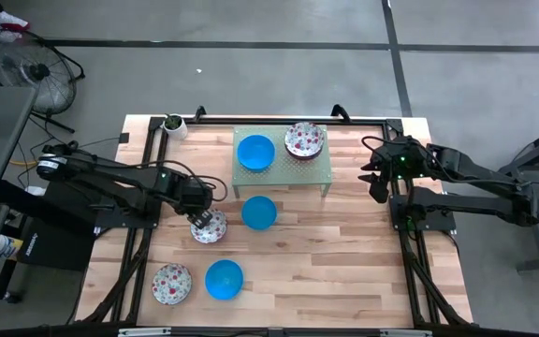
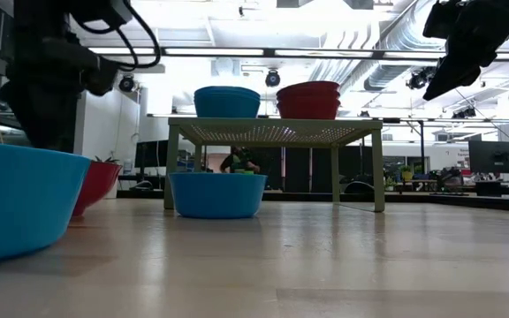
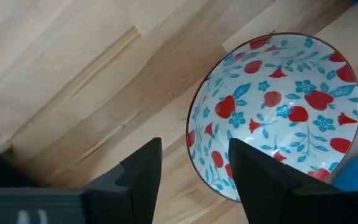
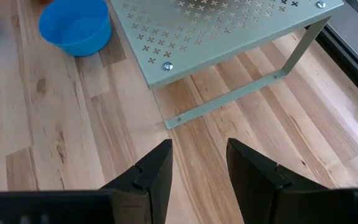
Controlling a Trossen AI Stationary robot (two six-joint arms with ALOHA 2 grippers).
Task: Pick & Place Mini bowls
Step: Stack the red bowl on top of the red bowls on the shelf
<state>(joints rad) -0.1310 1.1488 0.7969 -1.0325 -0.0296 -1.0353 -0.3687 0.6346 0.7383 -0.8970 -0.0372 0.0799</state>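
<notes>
My left gripper (image 1: 201, 220) (image 3: 194, 168) is open above a white floral bowl (image 1: 211, 227) (image 3: 278, 112) that sits on the table. One finger (image 3: 253, 180) is over the bowl's inside, the other (image 3: 143, 174) outside its rim. A blue bowl (image 1: 259, 212) (image 2: 216, 194) stands to its right. Another floral bowl (image 1: 171, 284) and a blue bowl (image 1: 224, 279) sit near the table's near edge. Blue bowls (image 1: 255, 152) (image 2: 226, 102) and floral bowls (image 1: 304, 139) (image 2: 307, 100) rest on the green shelf (image 1: 321, 173). My right gripper (image 1: 379, 178) (image 4: 199, 168) is open in the air, right of the shelf. My left gripper's fingers come from above and stand astride the floral bowl's rim (image 3: 194, 143) on the side facing the table's left edge. I cannot tell whether they touch the rim. The bowl sits flat on the table.
A small white pot with a green plant (image 1: 174, 124) stands at the table's far left corner. The perforated green shelf (image 4: 229, 31) stands on thin legs (image 4: 297, 56) at the far middle. Bare wood (image 1: 344, 262) lies on the near right part of the table.
</notes>
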